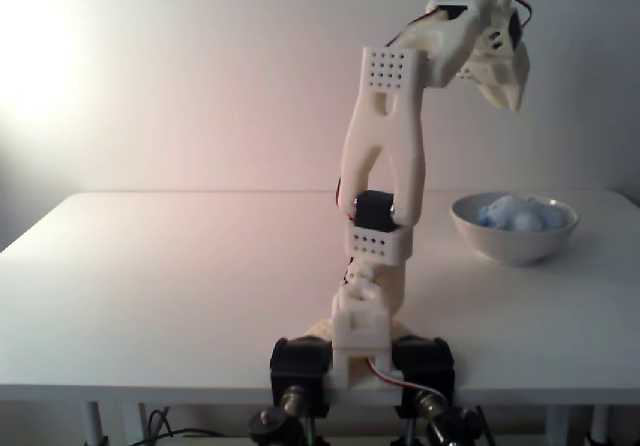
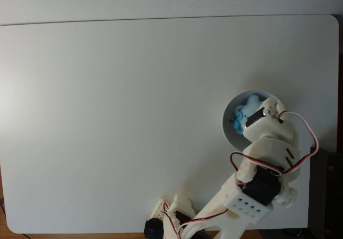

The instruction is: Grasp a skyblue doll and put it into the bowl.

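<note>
The skyblue doll (image 1: 516, 213) lies inside the off-white bowl (image 1: 510, 247) at the right of the table. From above, the doll (image 2: 247, 113) shows as a blue and whitish lump in the bowl (image 2: 229, 123), partly covered by the arm's wrist. My gripper (image 1: 514, 92) hangs high above the bowl, pointing more outward than down, well clear of the doll and holding nothing. In the view from above, the gripper (image 2: 261, 118) overlaps the bowl's right half. Its jaws are seen as one white wedge, so I cannot tell their gap.
The white table (image 2: 118, 116) spreads wide to the left of the bowl. The arm's base (image 1: 362, 356) is clamped at the near edge. A dark object (image 2: 328, 191) stands beyond the table's right edge.
</note>
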You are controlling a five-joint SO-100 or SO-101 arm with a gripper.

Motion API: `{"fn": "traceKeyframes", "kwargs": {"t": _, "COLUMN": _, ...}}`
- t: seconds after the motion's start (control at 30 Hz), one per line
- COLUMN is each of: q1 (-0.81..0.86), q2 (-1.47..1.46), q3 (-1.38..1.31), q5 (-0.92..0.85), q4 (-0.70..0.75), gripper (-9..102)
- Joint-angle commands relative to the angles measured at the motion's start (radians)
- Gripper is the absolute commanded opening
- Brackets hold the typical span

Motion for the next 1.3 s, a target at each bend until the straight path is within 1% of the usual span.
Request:
{"fn": "traceKeyframes", "kwargs": {"t": 0.0, "q1": -0.126, "q2": 0.169, "q3": -0.037, "q5": 0.003, "q4": -0.012, "gripper": 2}}
{"fn": "traceKeyframes", "kwargs": {"t": 0.17, "q1": -0.324, "q2": 0.344, "q3": -0.021, "q5": -0.008, "q4": -0.002, "gripper": 2}}
{"fn": "traceKeyframes", "kwargs": {"t": 0.27, "q1": -0.4, "q2": 0.403, "q3": -0.02, "q5": -0.009, "q4": 0.0, "gripper": 2}}
{"fn": "traceKeyframes", "kwargs": {"t": 0.4, "q1": -0.433, "q2": 0.492, "q3": -0.02, "q5": -0.011, "q4": 0.0, "gripper": 2}}
{"fn": "traceKeyframes", "kwargs": {"t": 0.6, "q1": -0.434, "q2": 0.687, "q3": -0.014, "q5": -0.012, "q4": 0.008, "gripper": 2}}
{"fn": "traceKeyframes", "kwargs": {"t": 0.7, "q1": -0.434, "q2": 0.784, "q3": 0.017, "q5": -0.012, "q4": 0.077, "gripper": 2}}
{"fn": "traceKeyframes", "kwargs": {"t": 0.9, "q1": -0.436, "q2": 1.017, "q3": 0.149, "q5": -0.012, "q4": 0.331, "gripper": 2}}
{"fn": "traceKeyframes", "kwargs": {"t": 1.0, "q1": -0.436, "q2": 1.104, "q3": 0.247, "q5": -0.012, "q4": 0.425, "gripper": 2}}
{"fn": "traceKeyframes", "kwargs": {"t": 1.1, "q1": -0.436, "q2": 1.187, "q3": 0.362, "q5": -0.012, "q4": 0.468, "gripper": 2}}
{"fn": "traceKeyframes", "kwargs": {"t": 1.27, "q1": -0.436, "q2": 1.325, "q3": 0.606, "q5": -0.011, "q4": 0.469, "gripper": 2}}
